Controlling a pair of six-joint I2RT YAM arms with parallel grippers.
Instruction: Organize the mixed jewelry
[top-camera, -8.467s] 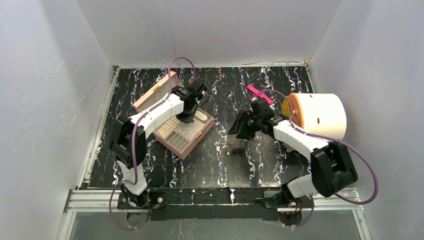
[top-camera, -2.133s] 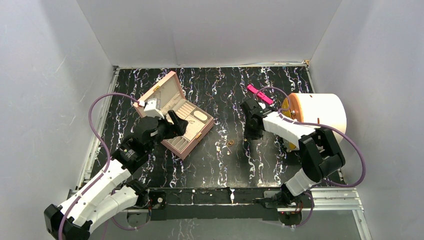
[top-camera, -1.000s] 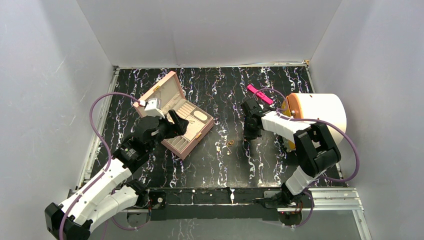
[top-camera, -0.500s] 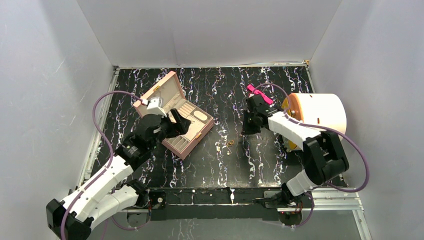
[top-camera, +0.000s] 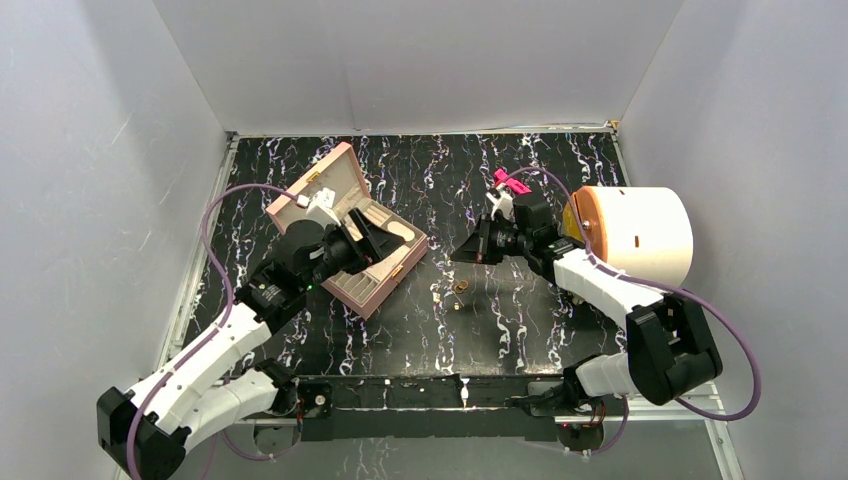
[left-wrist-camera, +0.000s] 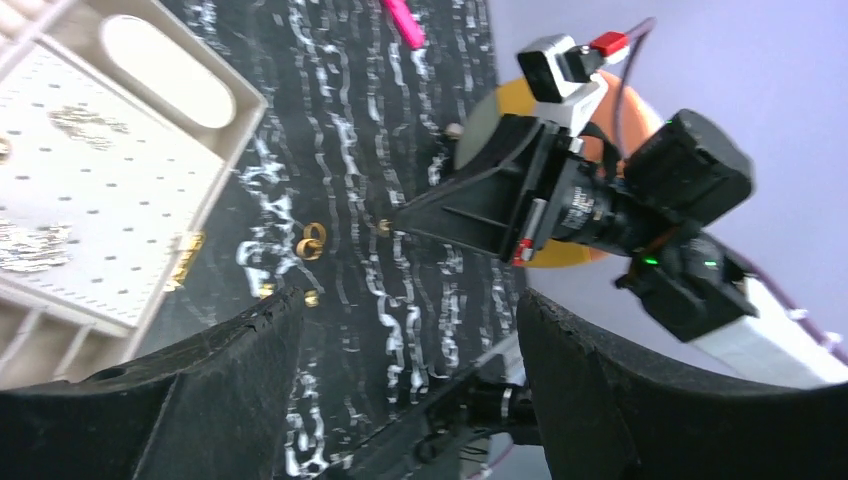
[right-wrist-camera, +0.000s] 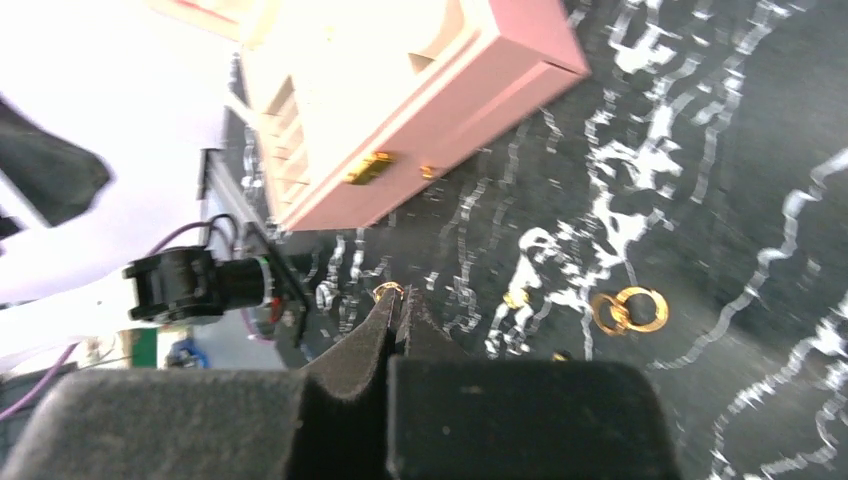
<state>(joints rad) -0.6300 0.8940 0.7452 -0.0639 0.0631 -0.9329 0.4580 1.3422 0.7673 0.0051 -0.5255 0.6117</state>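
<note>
Loose mixed jewelry lies on the black marbled table: a gold ring (top-camera: 461, 287) with tiny pieces (top-camera: 437, 295) beside it. In the right wrist view these are two touching rings (right-wrist-camera: 628, 308) and a small stud (right-wrist-camera: 515, 298). My right gripper (top-camera: 457, 256) (right-wrist-camera: 397, 300) is shut, pinching a small gold ring (right-wrist-camera: 388, 291) at its tips, raised above the table and pointing left toward the box. My left gripper (top-camera: 372, 235) (left-wrist-camera: 405, 310) hangs wide open over the pink jewelry box (top-camera: 386, 286), holding nothing. The cream tray (left-wrist-camera: 215, 150) inside holds silvery pieces (left-wrist-camera: 30, 245).
A big cream and orange roll (top-camera: 635, 232) lies on its side at the right. A bright pink flat bar (top-camera: 512, 183) sits behind my right wrist. The box lid (top-camera: 318, 185) stands open toward the back left. A gold clasp (right-wrist-camera: 368, 168) marks the box front.
My right gripper has lifted off the table and swung left with a ring pinched at its tips. My left gripper has shifted slightly forward over the box, still open.
</note>
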